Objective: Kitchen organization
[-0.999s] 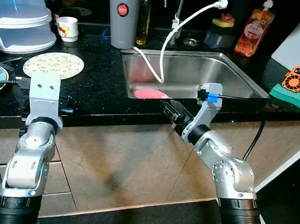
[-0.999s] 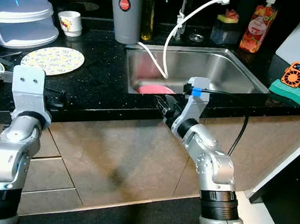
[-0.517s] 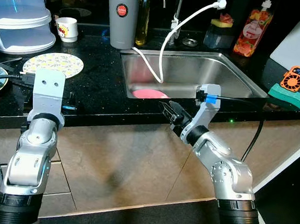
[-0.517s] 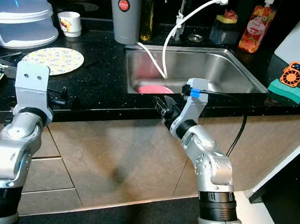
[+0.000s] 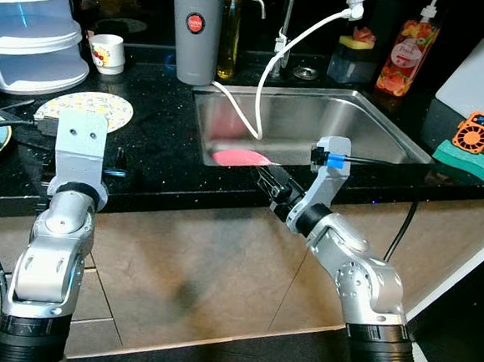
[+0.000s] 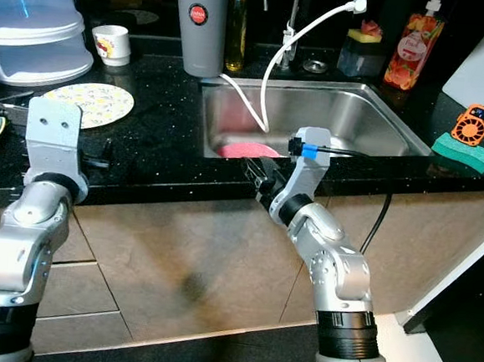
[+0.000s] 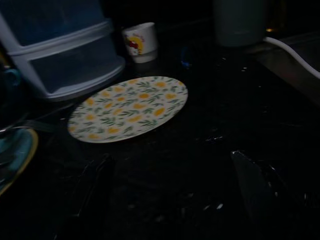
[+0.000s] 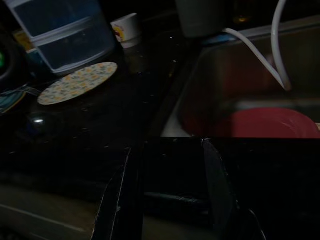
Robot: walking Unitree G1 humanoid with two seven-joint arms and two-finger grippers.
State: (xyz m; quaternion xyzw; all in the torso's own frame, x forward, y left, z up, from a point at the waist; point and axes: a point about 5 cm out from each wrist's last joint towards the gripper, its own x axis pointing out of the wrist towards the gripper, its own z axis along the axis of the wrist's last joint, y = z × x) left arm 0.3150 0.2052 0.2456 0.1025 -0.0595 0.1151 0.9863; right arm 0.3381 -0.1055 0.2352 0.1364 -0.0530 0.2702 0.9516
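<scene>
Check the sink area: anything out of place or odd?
A white hose droops from the faucet area into the steel sink, and a pink plate lies at the sink's front left. Nothing looks spilled or broken.

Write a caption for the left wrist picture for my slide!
Open left gripper above a dark counter, facing a flowered plate, a small cup and stacked plastic tubs.

Colours on the black speckled counter [image 5: 156, 153]

Round white plate with yellow flowers and green leaves [image 5: 85, 108]; pink plate [image 5: 240, 157] in the steel sink [image 5: 380, 125]; grey canister, red button [image 5: 194, 28].
</scene>
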